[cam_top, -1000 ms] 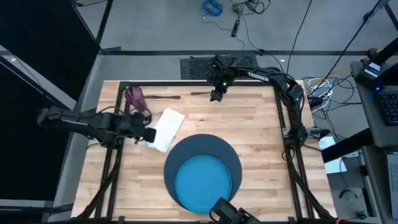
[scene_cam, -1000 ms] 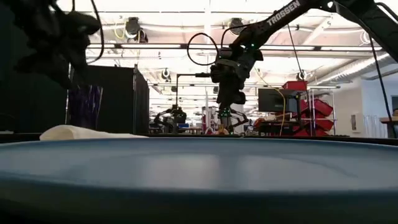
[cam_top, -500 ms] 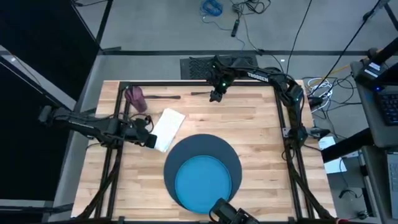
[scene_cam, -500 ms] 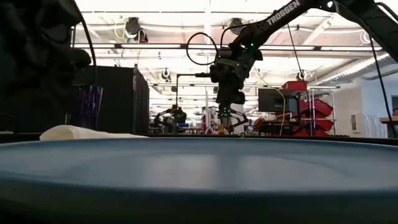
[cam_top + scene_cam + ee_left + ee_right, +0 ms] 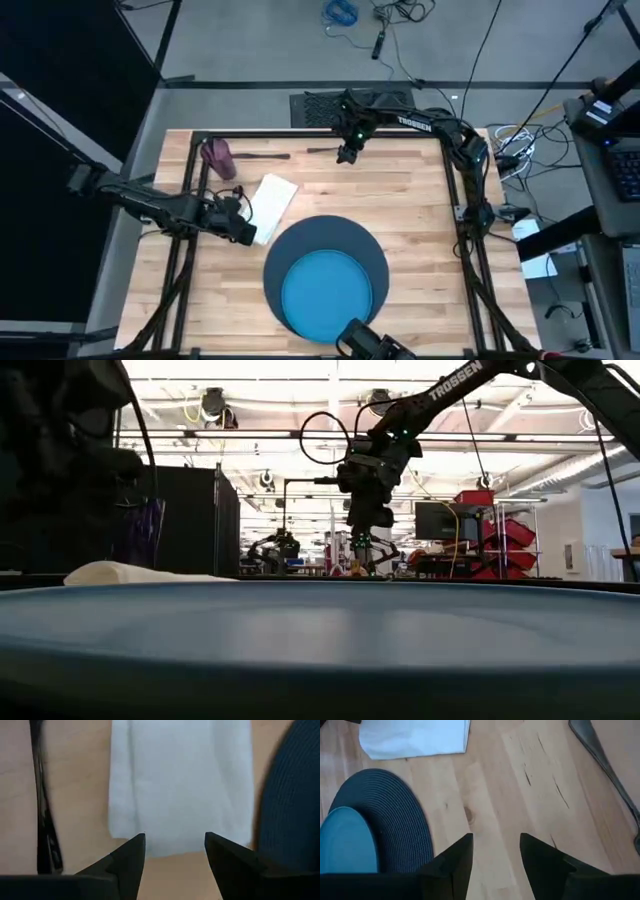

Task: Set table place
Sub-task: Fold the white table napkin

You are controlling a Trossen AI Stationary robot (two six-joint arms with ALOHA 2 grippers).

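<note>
The white folded napkin (image 5: pixel 268 204) lies flat on the wooden table (image 5: pixel 410 200), left of the dark blue round mat (image 5: pixel 340 240). The bright blue plate (image 5: pixel 327 293) rests on that mat. My left gripper (image 5: pixel 242 230) stands open just off the napkin's near end (image 5: pixel 175 847), its fingers pointing along the napkin without touching it. The purple cup (image 5: pixel 215 157) lies at the far left, with a dark utensil (image 5: pixel 262 156) beside it. My right gripper (image 5: pixel 347 153) hangs open above the far edge, next to another metal utensil (image 5: pixel 322 150).
A black frame bar (image 5: pixel 188 230) crosses the table's left side under my left arm, and a matching one (image 5: pixel 462 200) runs down the right. Bare wood (image 5: pixel 520 785) lies between the napkin, the mat and my right gripper. A utensil handle (image 5: pixel 600 757) shows in the right wrist view.
My left gripper has shifted only slightly toward the table's near edge, staying by the napkin's near end. The napkin lies where it was. My right arm has kept still.
</note>
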